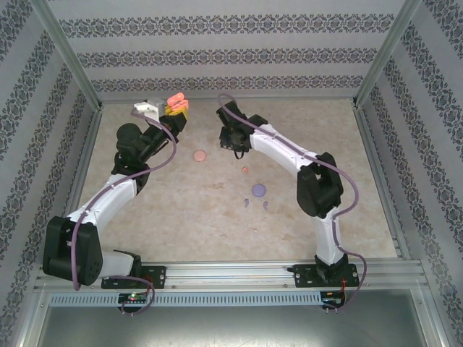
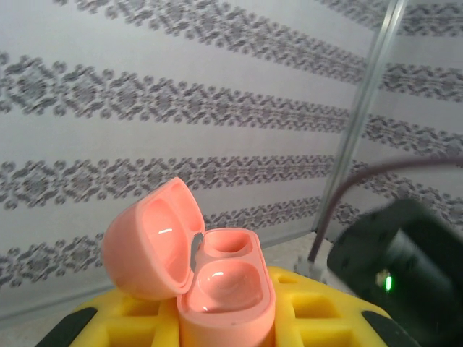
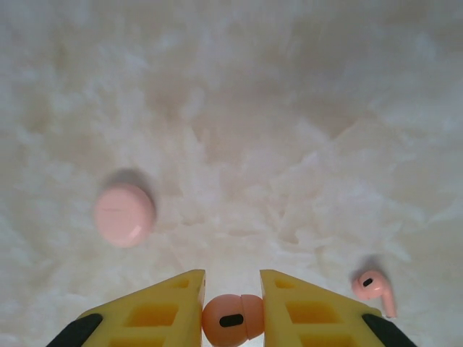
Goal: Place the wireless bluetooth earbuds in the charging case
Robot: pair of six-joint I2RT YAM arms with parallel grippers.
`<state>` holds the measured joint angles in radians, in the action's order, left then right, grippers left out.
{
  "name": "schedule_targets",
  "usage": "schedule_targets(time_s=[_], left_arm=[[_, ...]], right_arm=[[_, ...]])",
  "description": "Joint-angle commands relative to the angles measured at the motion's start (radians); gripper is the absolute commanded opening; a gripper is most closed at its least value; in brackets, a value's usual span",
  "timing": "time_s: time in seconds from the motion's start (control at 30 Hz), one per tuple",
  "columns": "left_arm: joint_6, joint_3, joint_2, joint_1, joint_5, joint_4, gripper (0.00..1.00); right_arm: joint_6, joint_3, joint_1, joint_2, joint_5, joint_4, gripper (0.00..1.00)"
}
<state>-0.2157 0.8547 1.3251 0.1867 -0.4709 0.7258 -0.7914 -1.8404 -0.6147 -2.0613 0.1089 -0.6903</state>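
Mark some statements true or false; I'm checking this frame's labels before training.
1. The left gripper holds an open salmon-pink plastic charging case. True.
2. That case's wells hold earbuds. False: both wells are empty.
3. The right gripper pinches a salmon-pink bean-shaped earbud. True.
4. The right gripper also carries a closed case. False: the closed round pink case lies on the pale marbled table.
5. A second pink earbud lies loose on the table. True.

Patterned striped walls [image 1: 231, 58], beige marbled tabletop [image 1: 181, 217], aluminium frame posts [image 1: 69, 54].
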Motion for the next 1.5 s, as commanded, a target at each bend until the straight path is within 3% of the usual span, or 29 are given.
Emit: schedule_targets(time_s=[0.0, 0.23, 0.5, 1.0, 1.23, 1.47], left_arm=[[0.106, 0.013, 0.007, 0.03, -0.113, 0.107, 0.0], [0.266, 0.061, 0.028, 0.095, -0.155, 0.045, 0.0], [0.382, 0.075, 0.065, 0.147, -0.098, 0.051, 0.0], [0.391, 0.091, 0.11, 0.2, -0.006, 0.146, 0.0], [0.398, 0.104, 0.112, 0.227, -0.002, 0.163, 0.0], [0.41, 0.112, 0.11, 0.243, -0.008, 0.153, 0.0]], right_arm=[[0.047, 0.001, 0.02, 0.091, -0.011, 0.039, 0.24], [0.094, 0.007, 0.061, 0.234, -0.036, 0.11, 0.24], [0.142, 0.108, 0.072, 0.409, -0.073, 0.288, 0.25], [0.189, 0.376, -0.012, 0.65, -0.107, 0.714, 0.25], [0.214, 0.492, -0.083, 0.67, -0.077, 0.964, 0.25], [0.192, 0.553, -0.107, 0.654, -0.059, 1.095, 0.25]])
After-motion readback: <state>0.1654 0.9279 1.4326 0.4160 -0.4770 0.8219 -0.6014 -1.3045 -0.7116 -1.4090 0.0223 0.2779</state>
